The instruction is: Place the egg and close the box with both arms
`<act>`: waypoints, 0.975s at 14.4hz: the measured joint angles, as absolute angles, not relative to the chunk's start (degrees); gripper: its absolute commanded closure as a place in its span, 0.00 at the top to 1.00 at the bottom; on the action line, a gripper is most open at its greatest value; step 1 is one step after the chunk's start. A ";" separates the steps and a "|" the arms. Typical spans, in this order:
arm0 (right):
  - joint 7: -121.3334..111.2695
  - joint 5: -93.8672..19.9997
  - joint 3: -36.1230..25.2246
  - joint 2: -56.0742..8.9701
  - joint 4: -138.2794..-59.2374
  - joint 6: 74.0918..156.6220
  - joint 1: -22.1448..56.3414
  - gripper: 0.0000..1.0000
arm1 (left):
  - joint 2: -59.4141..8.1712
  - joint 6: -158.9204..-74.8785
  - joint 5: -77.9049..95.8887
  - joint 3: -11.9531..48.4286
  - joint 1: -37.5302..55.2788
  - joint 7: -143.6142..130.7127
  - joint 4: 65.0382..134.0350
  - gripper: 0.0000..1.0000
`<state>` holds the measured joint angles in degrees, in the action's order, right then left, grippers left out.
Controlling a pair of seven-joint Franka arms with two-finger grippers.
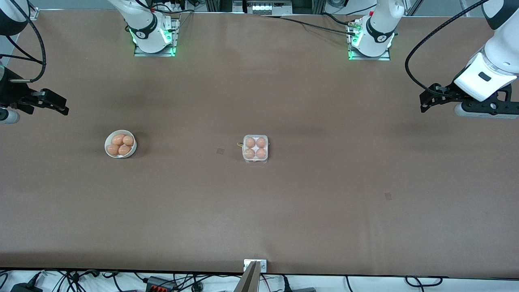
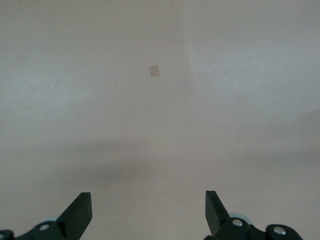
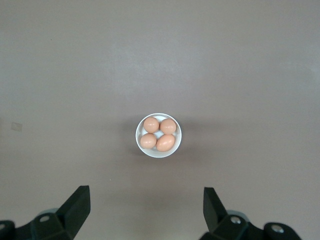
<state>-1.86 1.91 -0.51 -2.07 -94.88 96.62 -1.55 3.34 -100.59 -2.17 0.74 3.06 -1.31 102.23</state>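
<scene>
Box [image 1: 255, 149] sits near the centre of the front frame, slightly above mid-height, on the brown table [image 1: 324, 211]; all four cells hold brown eggs [image 1: 256, 148]; lid looks shut over them, though the clear plastic makes this hard to confirm. Bare tabletop surrounds the box on every side; nothing touches it; the table's lower edge lies well below it in the frame.

White bowl [image 1: 121, 144] stands at centre-left of the front frame, toward the right arm's end, well apart from the box; it holds four more brown eggs [image 3: 159, 133], packed together; in the right wrist view the bowl [image 3: 141, 145] shows at mid-frame with open table all around.

Right gripper [image 1: 61, 106] hangs at the front frame's left edge, above the bowl's height in the picture, fingers [image 3: 75, 205] spread wide, nothing between them. Left gripper [image 1: 425, 101] hangs at the right edge over bare table, fingers [image 2: 80, 209] likewise spread and released; its wrist view shows only tabletop and one small tan patch [image 2: 154, 71].
</scene>
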 measured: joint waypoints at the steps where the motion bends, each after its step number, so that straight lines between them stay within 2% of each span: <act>1: -1.85 1.91 -0.49 -2.00 -94.88 96.60 -1.43 1.00 | 3.34 -100.55 -2.17 0.74 2.92 -1.30 102.23 1.00; 14: -1.76 1.91 -0.94 -1.84 -94.88 95.89 -1.60 1.00 | 3.32 -99.00 -2.17 1.56 1.76 -1.30 101.40 1.00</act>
<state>-1.76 1.91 -0.94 -1.84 -94.88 95.89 -1.60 3.32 -99.00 -2.17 1.56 1.76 -1.30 101.40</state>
